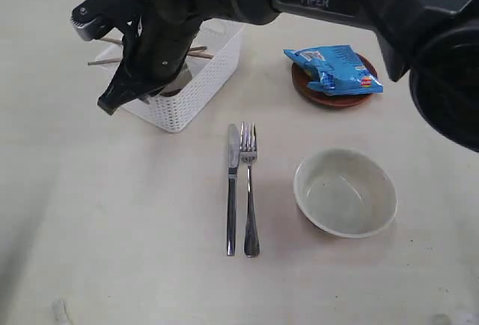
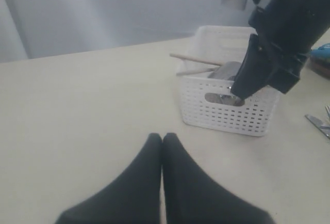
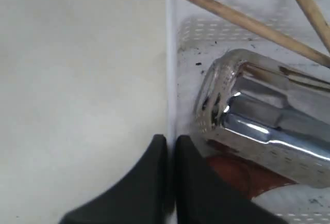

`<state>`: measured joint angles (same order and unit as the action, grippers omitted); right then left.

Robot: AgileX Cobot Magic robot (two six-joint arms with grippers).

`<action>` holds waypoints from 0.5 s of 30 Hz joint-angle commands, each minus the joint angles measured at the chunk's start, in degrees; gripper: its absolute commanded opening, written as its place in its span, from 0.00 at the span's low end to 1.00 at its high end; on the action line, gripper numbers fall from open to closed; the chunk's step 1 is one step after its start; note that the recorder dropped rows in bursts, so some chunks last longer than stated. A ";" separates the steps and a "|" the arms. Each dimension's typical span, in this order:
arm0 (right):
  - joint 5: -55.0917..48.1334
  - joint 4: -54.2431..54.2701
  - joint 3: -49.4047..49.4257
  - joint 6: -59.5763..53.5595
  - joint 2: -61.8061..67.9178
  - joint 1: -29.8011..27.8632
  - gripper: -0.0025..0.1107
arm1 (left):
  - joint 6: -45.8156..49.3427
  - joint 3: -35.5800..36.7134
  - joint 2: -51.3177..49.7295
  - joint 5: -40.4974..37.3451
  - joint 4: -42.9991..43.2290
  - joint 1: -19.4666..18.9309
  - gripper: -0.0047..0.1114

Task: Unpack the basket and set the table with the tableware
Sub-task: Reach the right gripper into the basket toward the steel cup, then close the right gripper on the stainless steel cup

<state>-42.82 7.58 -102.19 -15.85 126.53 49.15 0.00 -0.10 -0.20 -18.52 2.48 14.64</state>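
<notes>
- The table (image 1: 112,228) carries everything you see.
- The basket (image 1: 200,94) stands at its far side, left of centre.
- Your right gripper (image 3: 170,140) is at the basket's edge, jaws pressed together, seemingly pinching the rim.
- Your left gripper (image 2: 162,137) sits well above the table, jaws closed on nothing.
- The bowl (image 1: 346,192) stands upright at the near right.
- The plate (image 1: 329,100) beyond it holds a blue packet (image 1: 335,68).
- The cup (image 3: 258,126) lies on its side in the basket.
- The knife (image 1: 231,198) and fork (image 1: 249,198) lie side by side.
- The chopsticks (image 3: 232,17) rest in the basket.
</notes>
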 commanded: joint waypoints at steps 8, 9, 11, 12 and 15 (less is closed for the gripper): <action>-8.47 0.67 -0.37 10.48 -2.63 8.56 0.03 | 0.00 0.10 0.20 -0.05 0.04 0.36 0.04; -8.86 0.67 -0.37 10.48 -2.63 8.56 0.09 | 0.00 0.10 0.20 -0.05 0.04 0.36 0.04; -9.40 0.67 -0.37 10.48 -2.63 8.43 0.22 | 0.00 0.10 0.20 -0.05 0.04 0.36 0.04; -9.73 0.67 -0.37 10.48 -2.63 8.42 0.29 | 0.00 0.10 0.20 -0.05 0.04 0.36 0.04; -10.88 0.67 -0.37 11.72 -2.77 8.04 0.44 | 0.00 0.10 0.20 -0.05 0.04 0.36 0.04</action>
<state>-52.47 8.05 -102.19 -5.42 124.56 57.73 0.00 -0.10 -0.20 -18.52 2.48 14.64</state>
